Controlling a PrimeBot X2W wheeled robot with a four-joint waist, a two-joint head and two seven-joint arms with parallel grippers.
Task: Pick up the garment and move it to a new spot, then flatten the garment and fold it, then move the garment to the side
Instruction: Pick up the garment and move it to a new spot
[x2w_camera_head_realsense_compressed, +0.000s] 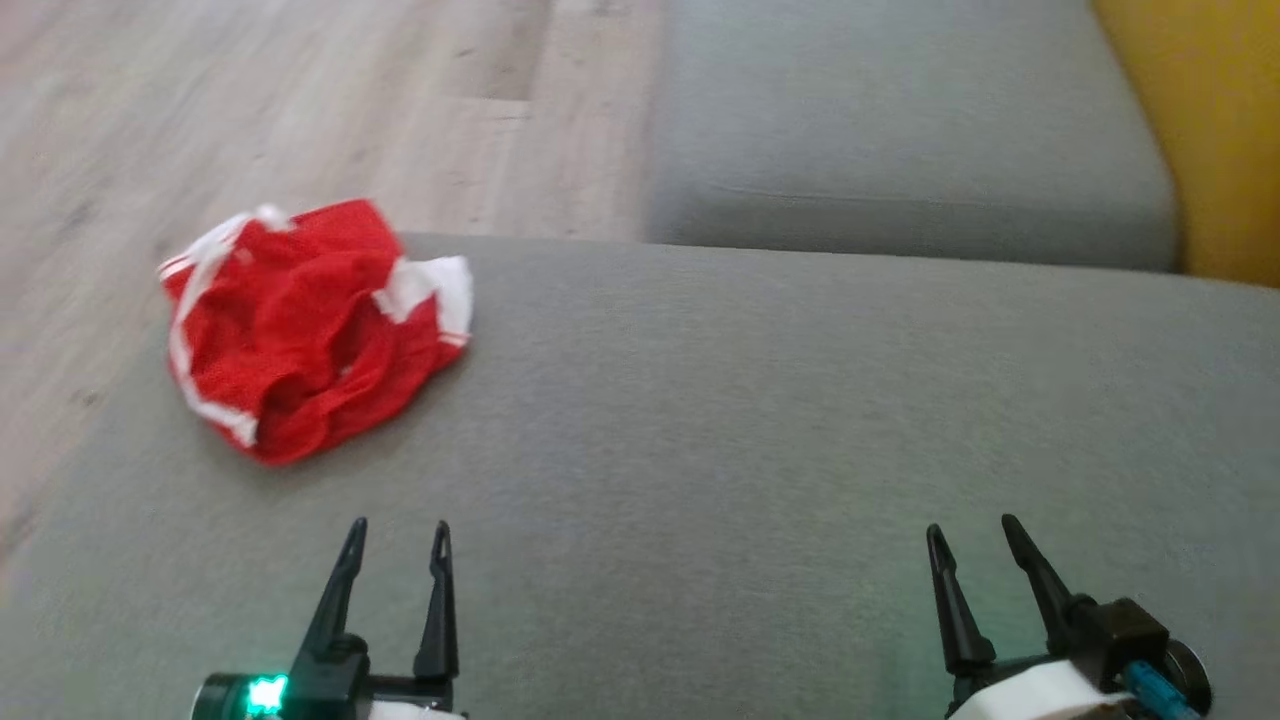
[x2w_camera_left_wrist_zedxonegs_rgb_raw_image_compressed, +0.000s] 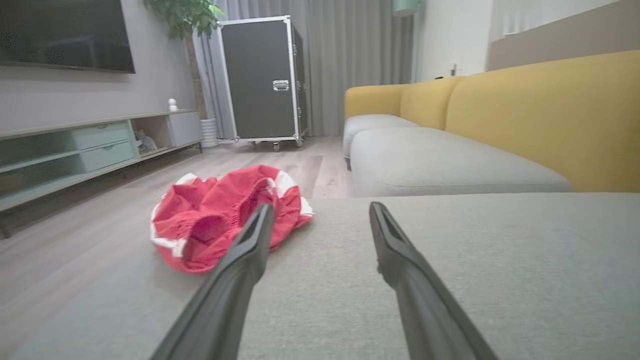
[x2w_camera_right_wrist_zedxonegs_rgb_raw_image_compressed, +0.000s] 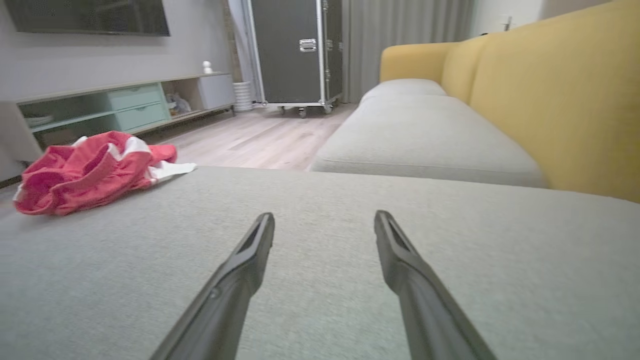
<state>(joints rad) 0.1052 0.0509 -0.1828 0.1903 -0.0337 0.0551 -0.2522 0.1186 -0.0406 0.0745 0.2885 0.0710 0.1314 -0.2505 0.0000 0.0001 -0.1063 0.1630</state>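
Red cloth with white trim, the garment (x2w_camera_head_realsense_compressed: 305, 330) lies crumpled at the left middle of the head view, on the far left corner of the grey seat cushion (x2w_camera_head_realsense_compressed: 750, 450). Its upper edge seems to reach the cushion's rim beside the wooden floor (x2w_camera_head_realsense_compressed: 200, 100). At the lower left the left claw (x2w_camera_head_realsense_compressed: 400, 524) and at the lower right the right claw (x2w_camera_head_realsense_compressed: 972, 525) are both spread wide, holding nothing, well short of the cloth. The likely risk is that a shove or shallow pinch tips the heap over the rim onto the floor, or catches a single layer so the bundle trails and drags. Nothing lies between the claws and the garment. A second cushion (x2w_camera_head_realsense_compressed: 900, 150) and the yellow backrest (x2w_camera_head_realsense_compressed: 1220, 130) sit at the upper right. In the left wrist view, a black wheeled case (x2w_camera_left_wrist_zedxonegs_rgb_raw_image_compressed: 260, 80) and a low cabinet (x2w_camera_left_wrist_zedxonegs_rgb_raw_image_compressed: 75, 145) stand far behind.
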